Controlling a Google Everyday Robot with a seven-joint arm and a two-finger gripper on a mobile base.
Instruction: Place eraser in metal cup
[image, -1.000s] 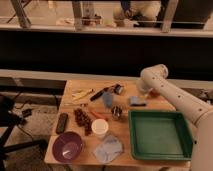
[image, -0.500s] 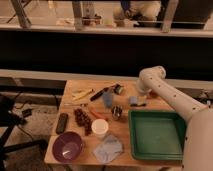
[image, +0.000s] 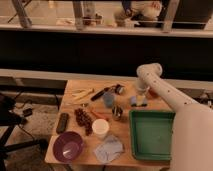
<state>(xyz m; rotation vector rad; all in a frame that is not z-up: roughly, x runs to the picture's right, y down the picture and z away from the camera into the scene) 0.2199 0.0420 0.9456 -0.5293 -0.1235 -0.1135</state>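
The eraser (image: 137, 101), a small flat blue-grey block, lies on the wooden table (image: 75, 107) just behind the green tray. My gripper (image: 139, 93) hangs from the white arm's bent elbow directly over the eraser, open and holding nothing. The metal cup (image: 117, 112), small and shiny with a dark inside, stands upright left of the tray's back-left corner, about a hand's width to the front left of the eraser.
A green tray (image: 152, 134) fills the table's right side. A white paper cup (image: 100, 128), purple bowl (image: 68, 146) and wrinkled blue-grey cloth (image: 109, 148) sit in front. A pale blue upright piece (image: 108, 99), black tool (image: 101, 92) and black remote (image: 62, 122) lie to the left.
The arm has eased slightly left and down, bringing the gripper closer over the eraser. Nothing on the table has moved.
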